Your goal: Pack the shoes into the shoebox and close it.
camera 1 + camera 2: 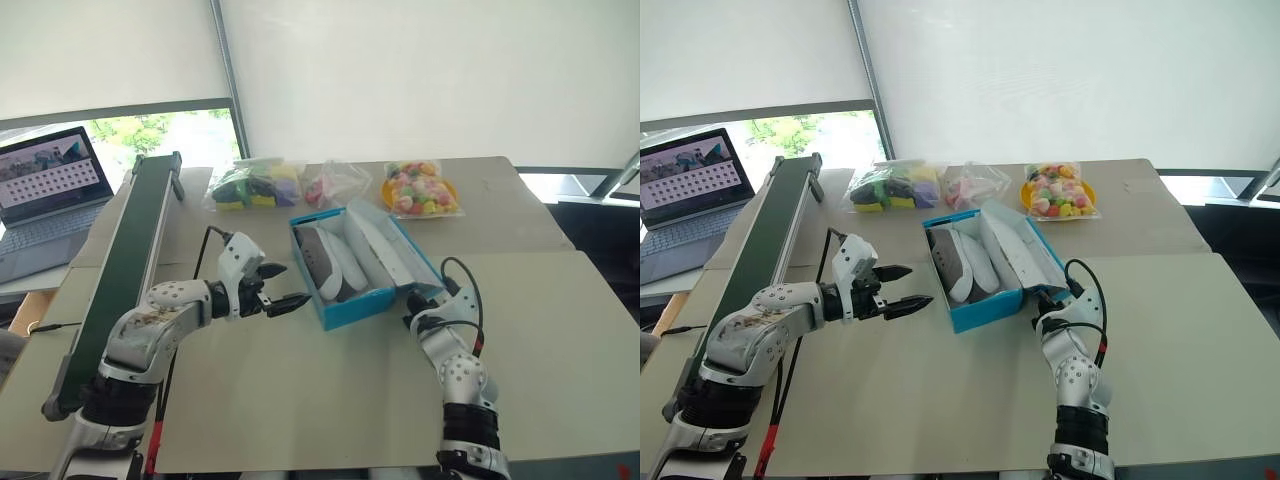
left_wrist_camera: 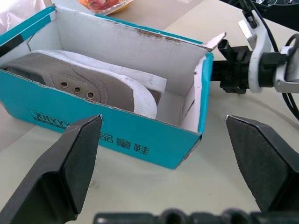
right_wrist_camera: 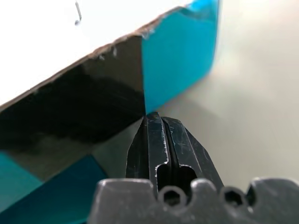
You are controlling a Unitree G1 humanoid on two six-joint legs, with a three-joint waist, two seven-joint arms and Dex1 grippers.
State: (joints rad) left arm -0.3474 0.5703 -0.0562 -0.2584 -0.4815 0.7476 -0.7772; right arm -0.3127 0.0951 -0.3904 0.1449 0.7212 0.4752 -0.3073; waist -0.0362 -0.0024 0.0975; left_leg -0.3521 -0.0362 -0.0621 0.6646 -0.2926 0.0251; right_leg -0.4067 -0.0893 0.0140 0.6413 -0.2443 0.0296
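While the shoebox [image 1: 352, 306] sits open mid-table with both shoes [image 1: 330, 262] lying inside it, its lid [image 1: 385, 245] leans out to the right. The left gripper [image 1: 281, 287] hovers just left of the box's near end, fingers spread wide and empty. The right gripper [image 3: 161, 135], fingers pressed together, has its tips at the box's near right corner under the lid. Bags [image 1: 255, 184] lie at the far side.

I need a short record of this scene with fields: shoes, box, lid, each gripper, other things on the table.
shoes: both in the shoebox, grey shoes with white soles
lid: open, leaning out on the right side
left gripper: open, beside the box, holding nothing
right gripper: shut, tip at the box's near right corner under the lid
other: bags of colourful items, laptop
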